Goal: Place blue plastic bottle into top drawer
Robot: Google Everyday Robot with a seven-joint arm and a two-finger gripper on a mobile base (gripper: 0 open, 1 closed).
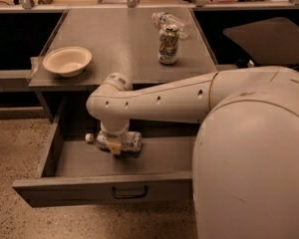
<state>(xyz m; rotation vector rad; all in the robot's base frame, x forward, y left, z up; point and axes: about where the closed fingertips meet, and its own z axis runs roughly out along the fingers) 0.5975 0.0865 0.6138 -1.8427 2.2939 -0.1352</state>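
Observation:
The blue plastic bottle [132, 141] lies on its side on the floor of the open top drawer [65, 193], its white cap [89, 137] pointing left. The drawer is pulled out, and its dark handle [129, 192] sits at the centre of the front panel. My gripper [114, 146] reaches straight down into the drawer from the white wrist and sits right over the bottle's middle, covering part of its label. My white arm stretches in from the right, above the drawer.
On the grey counter [114, 39] above the drawer stand a cream bowl [67, 60] at the left and a green-and-silver can [168, 45] at the right. A small clear bottle [172, 21] lies behind the can. My white body fills the lower right.

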